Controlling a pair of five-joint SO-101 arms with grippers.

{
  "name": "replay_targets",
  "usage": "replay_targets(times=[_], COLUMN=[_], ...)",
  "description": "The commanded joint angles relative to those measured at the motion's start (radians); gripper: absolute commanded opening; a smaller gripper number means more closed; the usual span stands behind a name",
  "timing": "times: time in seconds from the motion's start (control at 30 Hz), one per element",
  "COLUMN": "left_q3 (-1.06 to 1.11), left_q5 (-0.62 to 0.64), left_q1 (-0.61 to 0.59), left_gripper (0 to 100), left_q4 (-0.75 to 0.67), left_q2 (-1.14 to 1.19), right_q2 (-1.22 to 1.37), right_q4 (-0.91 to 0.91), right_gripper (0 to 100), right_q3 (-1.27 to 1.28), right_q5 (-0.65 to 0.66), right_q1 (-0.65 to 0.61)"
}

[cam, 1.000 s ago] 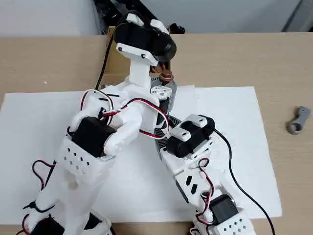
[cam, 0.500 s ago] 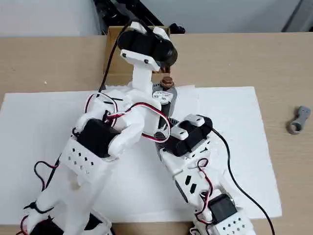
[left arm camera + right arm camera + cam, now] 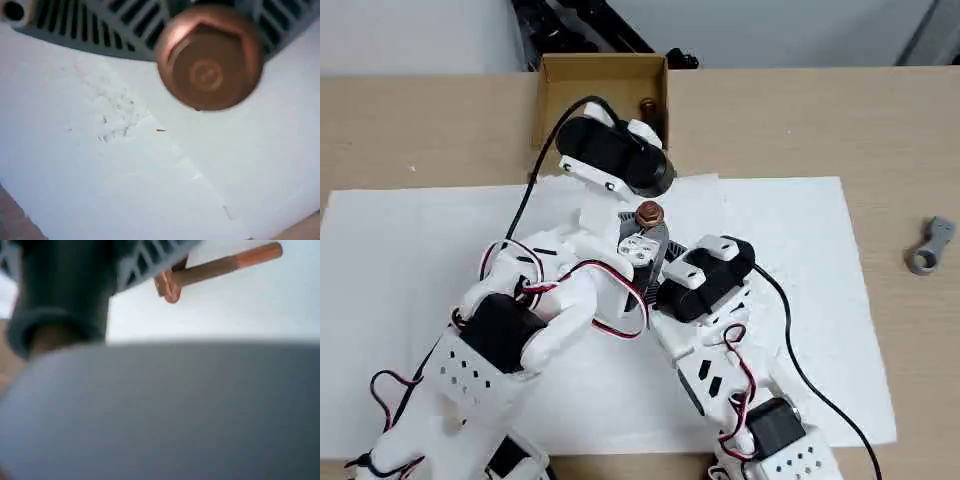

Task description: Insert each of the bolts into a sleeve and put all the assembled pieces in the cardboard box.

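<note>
The copper bolt (image 3: 210, 57) is clamped in the left gripper (image 3: 647, 228) at 6 o'clock of the cardboard box (image 3: 595, 100) (a brown piece (image 3: 647, 106) lies inside), and, if tilted there, could be jammed against the rim of what seems a dark sleeve (image 3: 57, 300).

High cam: overhead, looks down on table (image 3: 420, 120). Wrist cams: v. close. All 3 share bolt (image 3: 649, 212), white sheet (image 3: 410, 260).
</note>
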Motion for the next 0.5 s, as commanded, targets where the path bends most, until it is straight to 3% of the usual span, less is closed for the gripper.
replay_targets(times=[0.0, 0.27, 0.47], left_q3=[-0.007, -0.01, -0.087], left_q5=[-0.005, 0.051, 0.051], left_q1=[0.009, -0.052, -0.068], left_gripper=[9, 17, 21], left_q4=[0.009, 0.066, 0.187], left_q2=[-0.028, -0.028, -0.031], right_q2=[0.001, -0.008, 0.001], right_q4=[-0.012, -0.013, -0.013], right_gripper=[0.4, 0.4, 0.4], right_q3=[-0.018, -0.028, -0.095], right_q5=[0.003, 0.003, 0.005], right_q1=[0.013, 0.015, 0.015])
